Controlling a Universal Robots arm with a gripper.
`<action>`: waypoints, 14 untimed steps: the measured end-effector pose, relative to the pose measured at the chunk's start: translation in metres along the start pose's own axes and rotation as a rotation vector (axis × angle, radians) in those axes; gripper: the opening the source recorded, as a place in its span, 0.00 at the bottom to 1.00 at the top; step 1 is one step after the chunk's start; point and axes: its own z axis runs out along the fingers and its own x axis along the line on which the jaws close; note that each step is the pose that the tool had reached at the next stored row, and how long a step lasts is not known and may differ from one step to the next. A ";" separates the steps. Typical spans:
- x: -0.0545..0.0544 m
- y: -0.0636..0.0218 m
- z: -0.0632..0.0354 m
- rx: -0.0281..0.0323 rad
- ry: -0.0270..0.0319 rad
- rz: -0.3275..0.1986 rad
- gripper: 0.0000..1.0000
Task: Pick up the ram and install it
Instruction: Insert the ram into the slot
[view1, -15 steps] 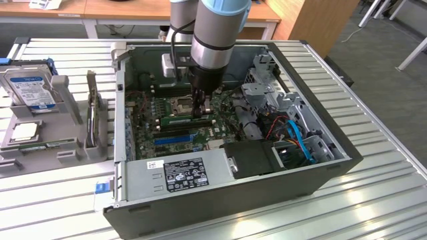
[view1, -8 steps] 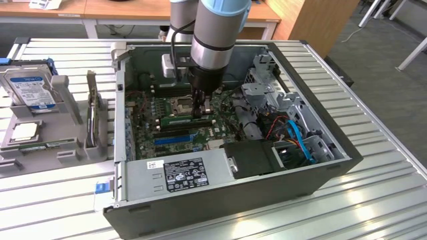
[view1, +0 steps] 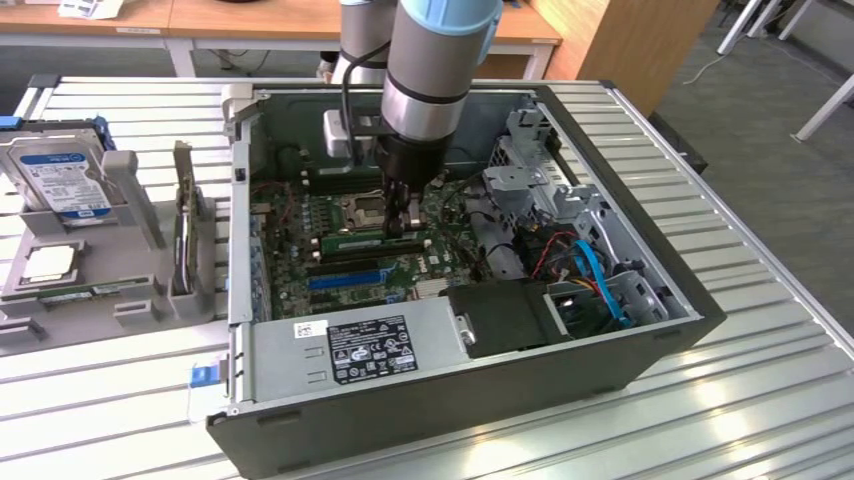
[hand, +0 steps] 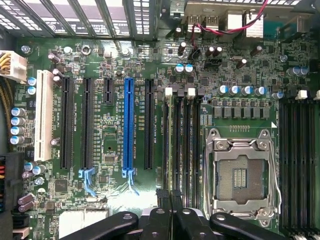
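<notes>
The gripper (view1: 404, 222) is low inside the open computer case (view1: 400, 400), over the main board. Its fingers (hand: 162, 196) are drawn almost together and, as far as I can judge, pinch the thin top edge of the ram (view1: 350, 241) near one end. The ram (hand: 170, 145) stands on edge in the outermost memory slot and runs straight away from the fingertips toward a white latch (hand: 168, 91) at the far end.

To do this step well, the stick should sit square along its slot with its notch lined up. The push should go straight down, spread evenly, so both ends seat and neither rides high. A grip near one end tends to tip the other end up, so I would watch for tilt. I cannot tell whether the latches have closed.

Room is tight. The empty memory slots (hand: 187, 145) lie just beside the fingers on one side, with the open processor socket (hand: 240, 175) and its metal frame beyond them. On the other side is a black card slot, then the blue card slot (hand: 129, 125). In the exterior view the metal drive cage (view1: 534, 190) and loose cables are near the arm, and the power supply (view1: 360, 345) lies between the fingers and the near wall. Straight up is the clear way.
</notes>
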 end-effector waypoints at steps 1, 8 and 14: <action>0.000 0.0000 0.0002 0.0000 -0.0001 0.000 0.11; 0.000 0.0000 0.0013 0.0000 0.0000 0.000 0.11; 0.000 -0.0001 0.0019 0.0001 -0.0004 0.000 0.11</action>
